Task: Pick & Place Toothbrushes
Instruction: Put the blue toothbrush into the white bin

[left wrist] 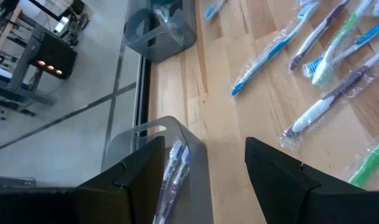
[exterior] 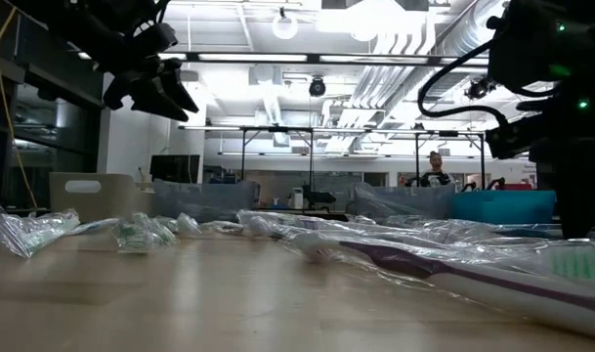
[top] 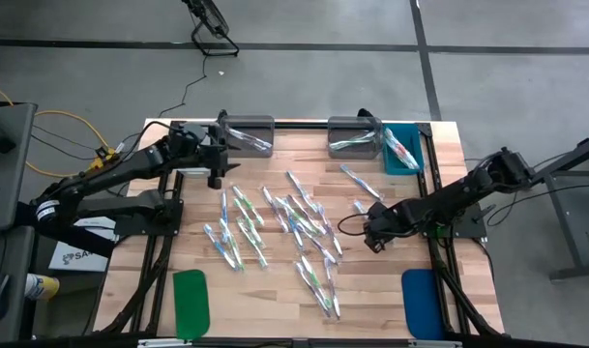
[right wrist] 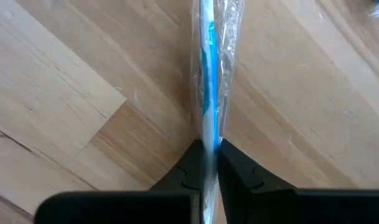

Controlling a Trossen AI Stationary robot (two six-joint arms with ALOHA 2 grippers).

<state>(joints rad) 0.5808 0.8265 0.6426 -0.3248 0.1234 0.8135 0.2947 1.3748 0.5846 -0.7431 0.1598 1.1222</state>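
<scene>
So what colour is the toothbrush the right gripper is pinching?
Blue and white, in clear wrap; the right wrist view shows it best.

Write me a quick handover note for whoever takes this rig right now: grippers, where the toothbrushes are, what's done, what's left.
Right gripper: shut on a blue wrapped toothbrush, low at the table's right side.
Left gripper: open, empty, above the left grey bin.
Done: a few brushes lie in the left grey bin, the right grey bin and the teal bin.
Left: lift and bin the gripped brush, then the many scattered toothbrushes mid-table.
</scene>
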